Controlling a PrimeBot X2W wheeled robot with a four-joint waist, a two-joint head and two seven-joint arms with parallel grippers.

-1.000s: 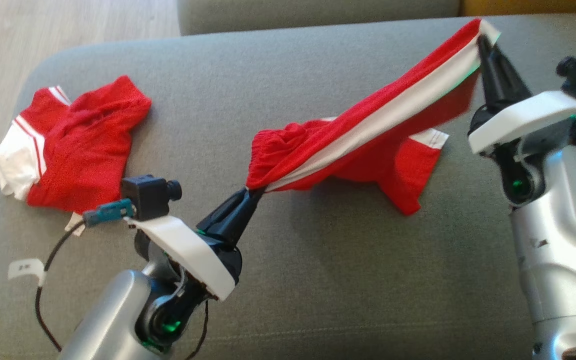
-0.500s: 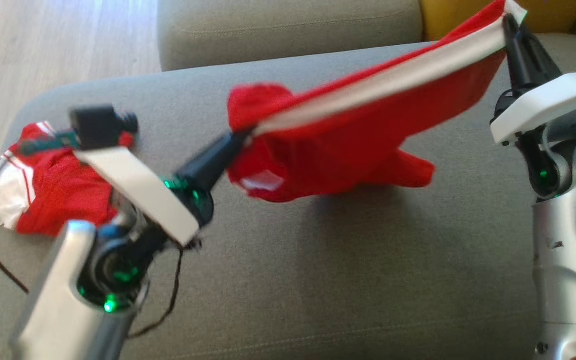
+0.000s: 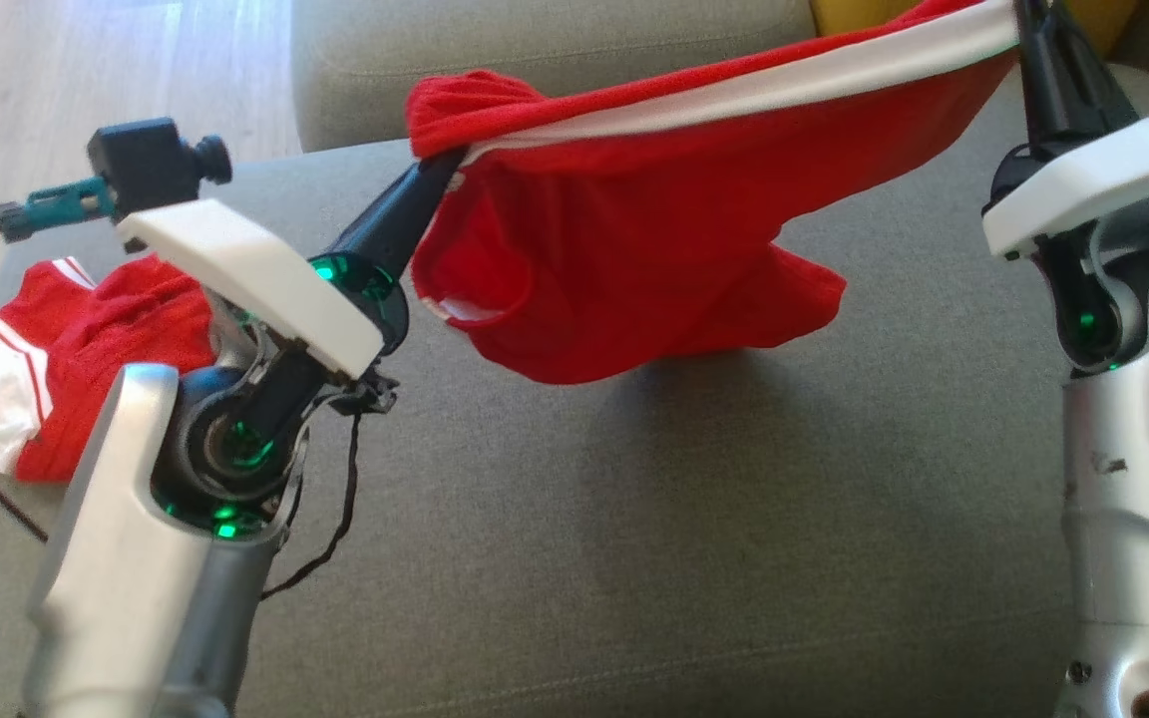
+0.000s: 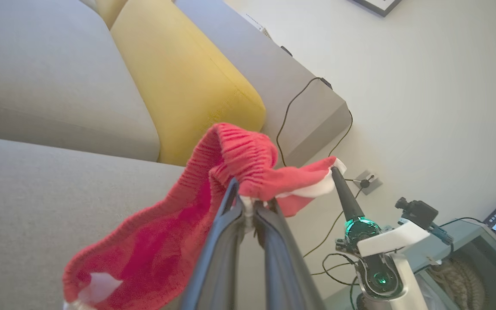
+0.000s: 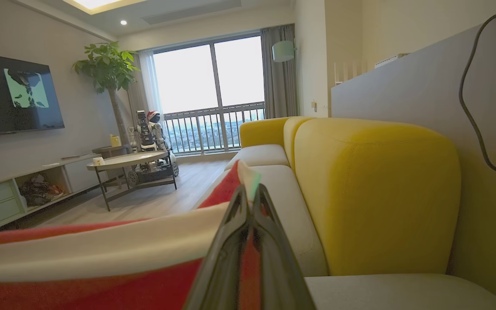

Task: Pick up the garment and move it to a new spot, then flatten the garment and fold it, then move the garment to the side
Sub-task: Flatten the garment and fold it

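Observation:
The garment is red with a white side stripe, and it hangs stretched in the air between both grippers above the grey sofa seat. My left gripper is shut on its ribbed waistband end, seen bunched over the fingers in the left wrist view. My right gripper is shut on the other end at the top right, its fingertips near the frame's edge. In the right wrist view the closed fingers pinch red and white cloth. The garment's lower folds dangle clear of the seat.
A second red and white garment lies crumpled on the seat's left end, partly behind my left arm. A grey back cushion and a yellow cushion stand behind. A black cable trails from my left wrist.
Both grippers have lifted the garment off the seat and pulled it taut; it now hangs fully in the air. The head camera has also shifted, showing more of the back cushions.

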